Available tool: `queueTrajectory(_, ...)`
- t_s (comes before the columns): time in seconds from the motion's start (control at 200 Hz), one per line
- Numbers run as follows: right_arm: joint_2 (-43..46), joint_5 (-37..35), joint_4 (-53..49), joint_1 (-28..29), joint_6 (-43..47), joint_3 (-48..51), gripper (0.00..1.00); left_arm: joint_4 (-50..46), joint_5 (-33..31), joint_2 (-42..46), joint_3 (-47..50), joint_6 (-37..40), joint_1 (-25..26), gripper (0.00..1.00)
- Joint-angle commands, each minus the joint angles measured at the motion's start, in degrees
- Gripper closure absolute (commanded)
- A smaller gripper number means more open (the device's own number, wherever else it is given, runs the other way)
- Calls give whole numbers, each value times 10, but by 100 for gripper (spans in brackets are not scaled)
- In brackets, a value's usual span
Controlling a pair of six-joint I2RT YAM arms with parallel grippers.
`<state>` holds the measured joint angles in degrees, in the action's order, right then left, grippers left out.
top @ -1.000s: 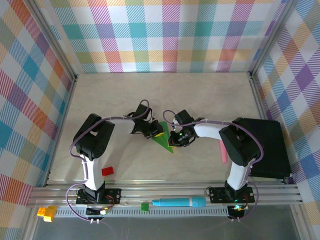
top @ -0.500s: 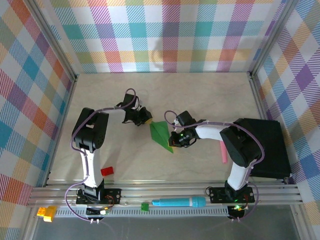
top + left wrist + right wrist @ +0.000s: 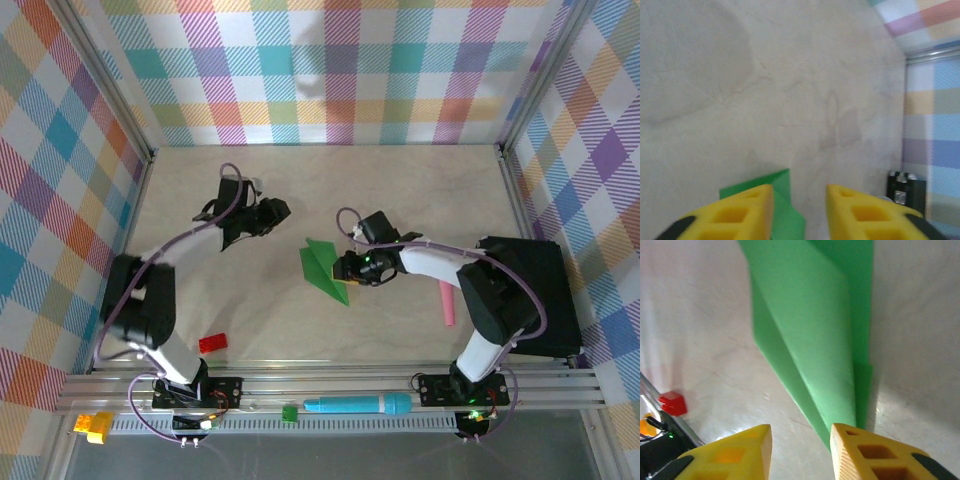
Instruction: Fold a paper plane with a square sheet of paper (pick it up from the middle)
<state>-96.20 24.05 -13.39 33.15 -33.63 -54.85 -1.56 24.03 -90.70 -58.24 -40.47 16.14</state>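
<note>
The paper plane (image 3: 322, 268) is a bright-green folded dart lying flat mid-table, tip toward the near side. My right gripper (image 3: 346, 268) hovers at its right edge. In the right wrist view the layered paper plane (image 3: 815, 330) narrows toward my right gripper (image 3: 801, 452), which is open with bare table in the gap; the tip ends beside one of the yellow fingers (image 3: 865, 455). My left gripper (image 3: 272, 212) is off to the plane's far left, apart from it. The left gripper (image 3: 800, 210) is open and empty, with a corner of the paper plane (image 3: 782, 200) below it.
A red block (image 3: 213, 343) lies near the left arm's base. A pink stick (image 3: 447, 302) and a black box (image 3: 540, 295) are at the right. On the front rail lie a teal marker (image 3: 358, 404), a tiny green block (image 3: 289, 412) and a yellow piece (image 3: 92, 426).
Both grippers went from shut to open and released the paper. The left arm drew away to the far left. The plane now lies free on the table.
</note>
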Motion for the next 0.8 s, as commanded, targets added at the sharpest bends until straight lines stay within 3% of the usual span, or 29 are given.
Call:
queueTrajectory(0.0,-1,12,3,-22,25,-25,63,-33,-36,51,63,-20,17,58)
queueTrajectory(0.12,-43,61,-12,-43,68,-55,63,-32,-44,109,122,-43,33,48)
queueTrajectory(0.295,-94,73,-39,-49,106,-104,63,6,-34,147,188,-84,51,38)
queueTrajectory(0.57,-151,88,-43,-50,115,-138,62,78,-11,124,229,-124,77,34)
queueTrajectory(0.685,-156,122,-28,-51,119,-135,68,89,-11,114,229,-127,83,35)
queueTrajectory(0.795,-134,133,14,-51,122,-109,81,100,2,108,226,-123,84,35)
